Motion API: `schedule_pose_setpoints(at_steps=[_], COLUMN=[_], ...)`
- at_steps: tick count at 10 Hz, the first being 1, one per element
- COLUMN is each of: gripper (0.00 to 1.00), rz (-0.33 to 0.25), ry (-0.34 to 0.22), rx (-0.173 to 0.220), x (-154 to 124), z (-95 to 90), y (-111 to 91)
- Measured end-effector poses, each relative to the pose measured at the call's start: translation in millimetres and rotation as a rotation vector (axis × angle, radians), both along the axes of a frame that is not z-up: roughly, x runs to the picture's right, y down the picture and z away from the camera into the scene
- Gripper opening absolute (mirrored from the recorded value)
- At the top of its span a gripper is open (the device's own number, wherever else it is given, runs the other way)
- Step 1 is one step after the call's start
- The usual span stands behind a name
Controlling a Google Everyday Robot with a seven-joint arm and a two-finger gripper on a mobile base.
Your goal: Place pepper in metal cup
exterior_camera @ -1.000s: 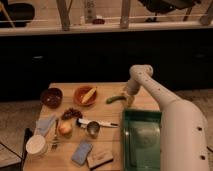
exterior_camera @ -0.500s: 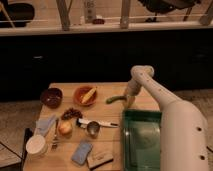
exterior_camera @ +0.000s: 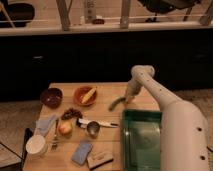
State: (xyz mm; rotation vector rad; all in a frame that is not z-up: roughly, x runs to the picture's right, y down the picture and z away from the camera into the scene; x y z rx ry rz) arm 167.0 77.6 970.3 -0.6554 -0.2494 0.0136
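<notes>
Right, field notes. The pincer [exterior_camera: 127, 98] is down at table level, well up and to the right of the metal cup [exterior_camera: 93, 129], with its jaws closed. They look pinched on the right tip of the pepper [exterior_camera: 116, 103], though the contact is dim and I won't swear to it. The pepper lies flat on the wood, well apart from the cup, up and to its right.

Risks as I judge them:
- A tip grip on glossy skin may slip or let the pepper swing on the lift.
- The cup mouth is small and the pepper long and curved, so it could bridge the rim or tip the cup.
- A white tool behind the cup points right, toward my approach. A nudge there could push it into the cup.

Around the cup:
- orange bowl [exterior_camera: 78, 98] behind it
- dark heap [exterior_camera: 71, 113] up-left
- round fruit [exterior_camera: 65, 128] just left
- green tray [exterior_camera: 126, 140] to the right
- blue sponge [exterior_camera: 81, 152] in front
- paper cup [exterior_camera: 36, 145] far left

Only the white tool crosses the route.
</notes>
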Motion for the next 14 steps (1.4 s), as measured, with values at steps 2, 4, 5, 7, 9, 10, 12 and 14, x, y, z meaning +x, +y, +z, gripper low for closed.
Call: schedule_pose_setpoints(at_steps=[2,4,5,7,9,10,12,14], gripper=[0.03,0.03,0.03,0.03,0.03,0.03,0.09,0.06], rz=[-0.006,-0.011,-0.015,-0.025,-0.033,-0.037,-0.048,-0.057], ry=[0.006,0.020,0.024,0.028,0.039,0.041,0.041,0.043], rx=[-0.008,0.005,0.017,0.018,0.027,0.031,0.036,0.039], x=[2.2,5.5,3.0,0.5,-0.6,-2.7,-10.2,-14.4], z=[-6.4,-22.8,-32.5,-35.9,-48.1,-52.5,-57.7,-55.7], y=[1.9,-2.4,-4.2,-3.1,-2.1,-1.6,-1.7,5.2])
